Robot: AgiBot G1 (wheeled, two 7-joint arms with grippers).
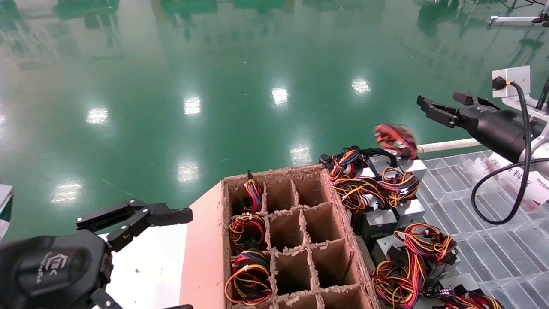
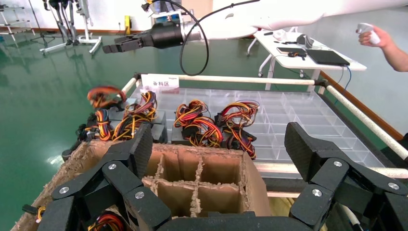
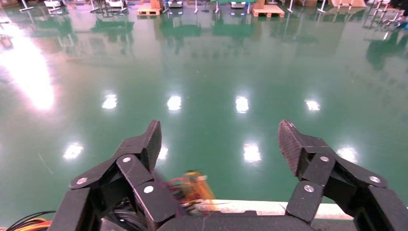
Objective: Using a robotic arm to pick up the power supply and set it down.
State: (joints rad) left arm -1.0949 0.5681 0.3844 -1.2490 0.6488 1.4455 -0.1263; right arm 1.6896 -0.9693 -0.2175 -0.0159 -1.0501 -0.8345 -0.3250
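The power supply's mostly red wire bundle (image 1: 395,139) shows as a blur above a silver-grey box (image 1: 412,165) at the far corner of the pile. It is also blurred in the left wrist view (image 2: 106,96) and the right wrist view (image 3: 190,190). My right gripper (image 1: 438,98) (image 3: 220,134) hangs open and empty in the air, above and to the right of that bundle, apart from it. My left gripper (image 1: 188,262) (image 2: 219,144) is open and empty at the lower left, beside the cardboard crate.
A brown cardboard crate (image 1: 206,257) with divider cells holds wire coils (image 1: 248,231) in its left column. More grey boxes with yellow-red bundles (image 1: 386,184) (image 1: 411,253) lie beside it on a clear plastic grid tray (image 1: 493,249). A white rail (image 1: 446,146) borders the tray.
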